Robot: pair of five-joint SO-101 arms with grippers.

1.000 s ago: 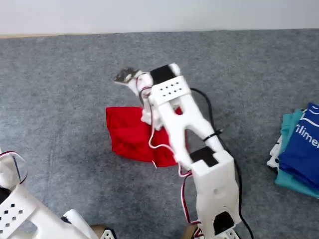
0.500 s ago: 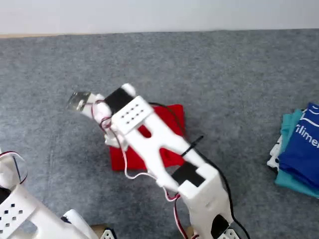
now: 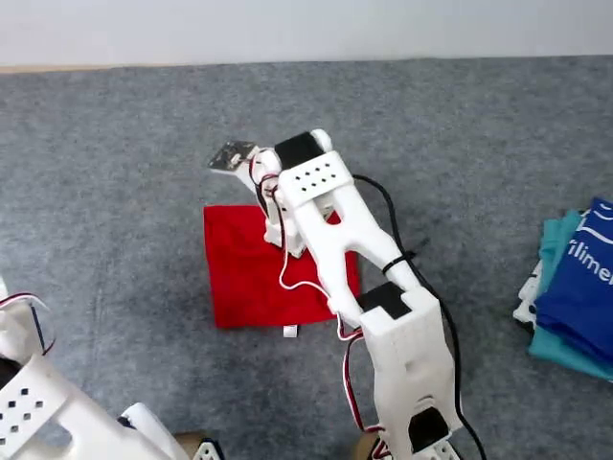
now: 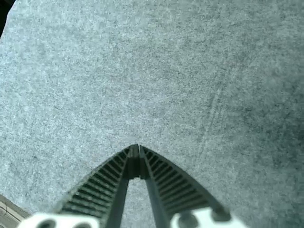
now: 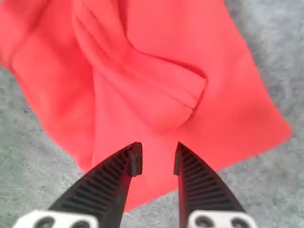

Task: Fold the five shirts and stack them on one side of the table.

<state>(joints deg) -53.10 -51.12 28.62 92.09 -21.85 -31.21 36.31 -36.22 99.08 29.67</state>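
Observation:
A red shirt (image 3: 244, 278) lies folded into a rough rectangle on the grey felt table (image 3: 115, 144), left of centre. My right gripper (image 3: 283, 230) hangs just above the shirt's upper right part. In the right wrist view the right gripper (image 5: 156, 159) is open by a narrow gap, with nothing between the fingers and a folded flap of the red shirt (image 5: 156, 90) below. My left gripper (image 4: 138, 161) is shut over bare felt (image 4: 166, 71). The left arm (image 3: 38, 402) sits at the near left corner.
A stack of folded shirts (image 3: 575, 287) lies at the right edge, a blue one on top of a teal one. A small white tag (image 3: 289, 332) lies at the red shirt's near edge. The right arm's black cable (image 3: 393, 216) loops over the felt.
The right arm swung left across the red shirt, then came back over its right half. The shirt went from a crumpled lump to a flatter rectangle. The left arm kept still.

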